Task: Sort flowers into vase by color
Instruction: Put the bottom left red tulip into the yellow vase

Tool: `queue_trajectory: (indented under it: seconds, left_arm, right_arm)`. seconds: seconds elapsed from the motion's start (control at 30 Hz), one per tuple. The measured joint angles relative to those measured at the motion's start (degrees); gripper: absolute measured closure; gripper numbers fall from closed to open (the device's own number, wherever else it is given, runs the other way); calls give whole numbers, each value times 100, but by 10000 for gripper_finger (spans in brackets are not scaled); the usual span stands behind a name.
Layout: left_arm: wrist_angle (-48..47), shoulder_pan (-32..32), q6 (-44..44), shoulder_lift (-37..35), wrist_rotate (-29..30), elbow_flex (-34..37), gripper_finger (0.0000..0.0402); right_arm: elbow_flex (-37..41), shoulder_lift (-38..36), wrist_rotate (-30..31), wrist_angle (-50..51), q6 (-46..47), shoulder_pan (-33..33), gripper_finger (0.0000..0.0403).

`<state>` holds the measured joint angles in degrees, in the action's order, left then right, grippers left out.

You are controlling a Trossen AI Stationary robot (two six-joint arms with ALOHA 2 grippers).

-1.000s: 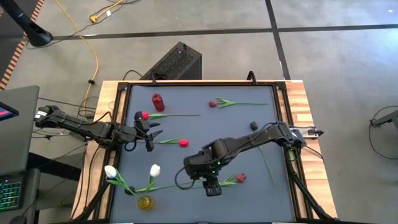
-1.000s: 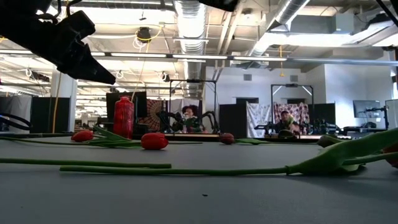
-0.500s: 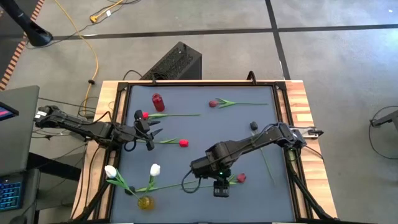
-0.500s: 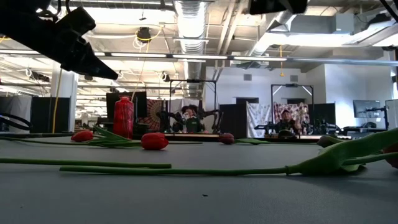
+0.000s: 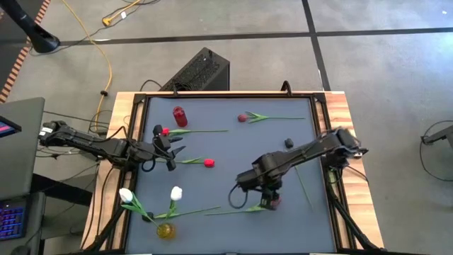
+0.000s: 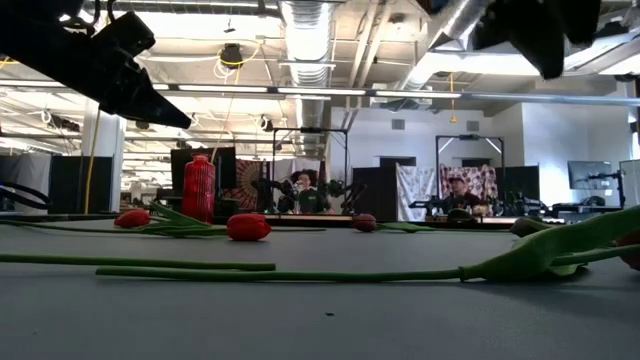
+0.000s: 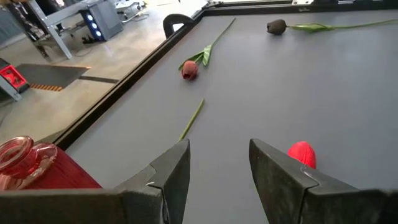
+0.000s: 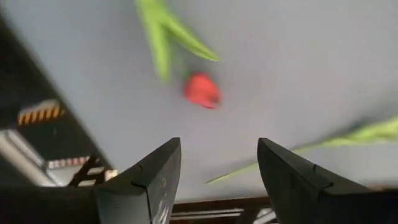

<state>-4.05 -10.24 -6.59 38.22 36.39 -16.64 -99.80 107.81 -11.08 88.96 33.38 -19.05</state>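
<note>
Red tulips lie flat on the grey table: one near my left gripper, one beside the red vase, one at the far side, one at the near right. My right gripper hangs open well above that last one, pointing down; its wrist view shows the red head beyond the open fingers. A dark tulip lies at the right. Two white tulips stand with their stems in a yellow vase. My left gripper is open and holds nothing.
Raised black rails frame the table. The red vase stands upright at the far left. The dark tulip's stem runs toward the near right corner. A black box sits on the floor behind the table.
My right gripper has swung toward the table's right edge and slightly down, rolling as it went, from over the green stem at the near middle to above the near-right red tulip's head. It has stayed open. No flower has moved.
</note>
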Motion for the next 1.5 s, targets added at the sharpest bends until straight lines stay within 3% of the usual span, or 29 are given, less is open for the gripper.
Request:
queue_trajectory:
  seconds: [0.3,0.53,0.83,0.93,1.1,1.5]
  left_arm:
    - [0,0,-66,0,1,0,246]
    - [0,0,-208,0,-74,0,246]
    - [-146,0,-256,2,-1320,0,246]
    - [-323,0,-338,2,-1871,0,246]
    - [-904,70,-469,210,-1882,0,246]
    - [-859,833,-32,1841,-2725,-385,246]
  right_arm:
    - [2130,-1418,117,-1151,1140,217,163]
    - [3107,-2148,448,-1882,1649,264,163]
    - [4113,-2831,948,-2775,2855,313,163]
    - [4342,-2979,1114,-3123,3165,317,163]
    - [4369,-3001,1423,-3245,2927,319,163]
    - [4369,-2999,1564,-3387,2177,389,163]
